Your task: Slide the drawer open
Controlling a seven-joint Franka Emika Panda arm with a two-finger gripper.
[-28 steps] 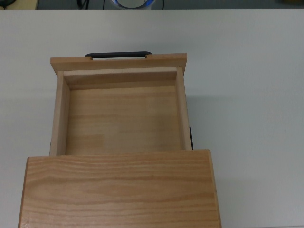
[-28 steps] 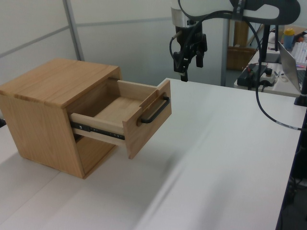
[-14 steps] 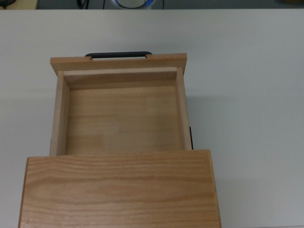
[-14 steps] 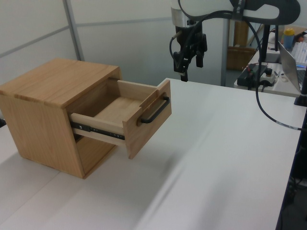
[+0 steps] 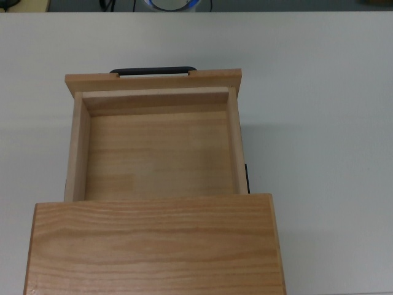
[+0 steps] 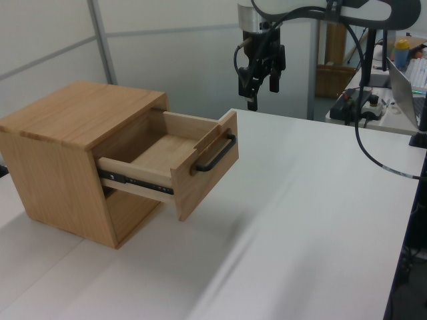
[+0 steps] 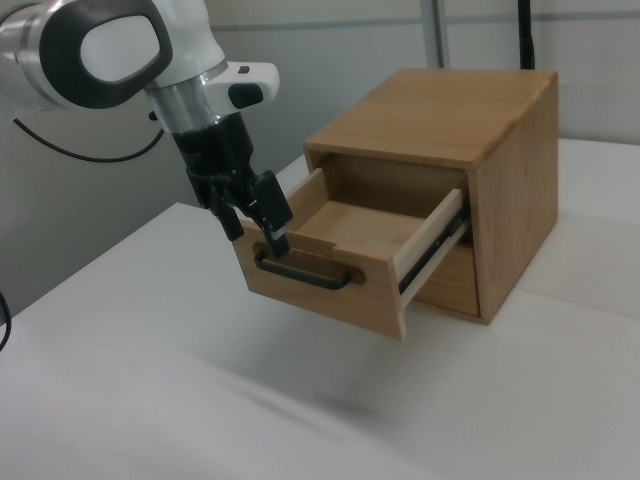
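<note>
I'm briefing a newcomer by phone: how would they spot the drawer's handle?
On the white table stands a wooden cabinet with its drawer pulled out. The handle is the black bar on the drawer's front panel, the only dark part on that pale wooden panel.

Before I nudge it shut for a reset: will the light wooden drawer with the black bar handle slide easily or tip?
The light wooden drawer probably glides easily, since it rides on metal side rails. It looks rigid and empty, so likely light. Extended well out of the wooden cabinet, it may sag slightly if pressed downward.
</note>
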